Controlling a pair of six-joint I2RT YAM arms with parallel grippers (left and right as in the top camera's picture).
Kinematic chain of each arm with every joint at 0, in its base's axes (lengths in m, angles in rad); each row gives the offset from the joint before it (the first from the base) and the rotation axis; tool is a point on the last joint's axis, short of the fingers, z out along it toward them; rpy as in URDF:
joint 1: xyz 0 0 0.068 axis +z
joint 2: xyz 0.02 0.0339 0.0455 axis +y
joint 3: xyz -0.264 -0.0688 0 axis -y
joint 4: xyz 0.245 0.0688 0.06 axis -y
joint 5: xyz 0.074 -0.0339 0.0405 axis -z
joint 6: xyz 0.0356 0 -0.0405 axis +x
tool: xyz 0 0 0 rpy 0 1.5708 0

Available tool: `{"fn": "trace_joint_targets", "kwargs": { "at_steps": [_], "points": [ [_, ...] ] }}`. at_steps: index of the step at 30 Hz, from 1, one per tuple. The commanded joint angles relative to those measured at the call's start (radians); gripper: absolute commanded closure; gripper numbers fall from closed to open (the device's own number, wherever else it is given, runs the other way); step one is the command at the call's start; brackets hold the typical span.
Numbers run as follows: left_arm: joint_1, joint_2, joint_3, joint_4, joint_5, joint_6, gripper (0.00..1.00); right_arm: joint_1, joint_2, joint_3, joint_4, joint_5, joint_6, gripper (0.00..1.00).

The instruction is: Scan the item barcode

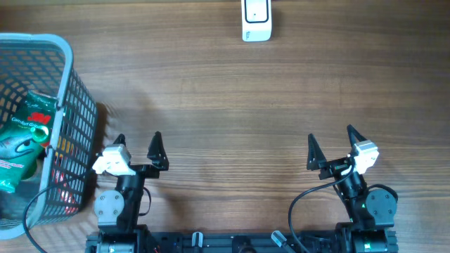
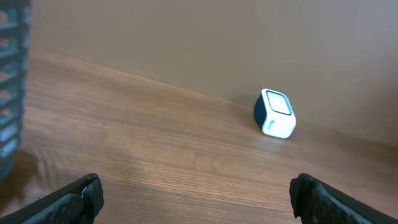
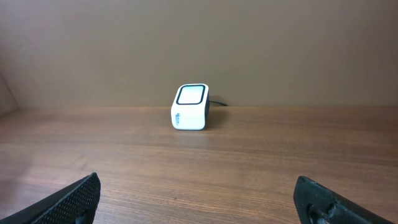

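Overhead view crops the basket (image 1: 67,105); its green packet (image 1: 28,130), partly hidden, lies apart from left fingers (image 1: 156,145) and right fingers (image 1: 312,150), both spread wide, empty.

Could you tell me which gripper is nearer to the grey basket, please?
Left. The left gripper sits open close beside the basket, just off its mesh wall; the right gripper is far off on the opposite side.

The grey plastic mesh basket (image 1: 69,77) runs off the overhead view's left edge, and so does the green printed packet (image 1: 24,130) inside it. The top edge crops the far white box-shaped scanner (image 1: 256,24), and its side print is too small to read.
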Motion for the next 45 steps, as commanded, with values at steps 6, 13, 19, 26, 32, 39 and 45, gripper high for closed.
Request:
{"fn": "trace_joint_targets", "kwargs": {
  "at_steps": [6,13,19,26,32,39,45],
  "points": [
    [0.001,-0.008,-0.003,0.214,0.256,-0.045,0.00,0.004,-0.010,-0.002,0.002,0.017,0.018,0.00],
    [0.001,-0.008,0.140,0.473,0.396,-0.071,0.00,0.004,-0.010,-0.002,0.002,0.017,0.018,0.00],
    [0.002,0.048,0.346,0.453,0.282,0.002,0.00,0.004,-0.010,-0.002,0.002,0.017,0.018,0.00],
    [0.002,0.367,0.729,0.170,0.133,0.024,0.00,0.004,-0.010,-0.002,0.002,0.017,0.018,0.00],
    [0.002,0.751,1.324,-0.411,-0.178,0.005,0.00,0.004,-0.010,-0.002,0.002,0.017,0.018,0.00],
    [0.001,0.983,1.702,-0.861,-0.158,-0.003,0.00,0.004,-0.010,-0.002,0.002,0.017,0.018,0.00],
    [0.002,1.032,1.701,-0.882,-0.354,-0.030,0.00,0.004,-0.010,-0.002,0.002,0.017,0.018,0.00]
  ]
}}
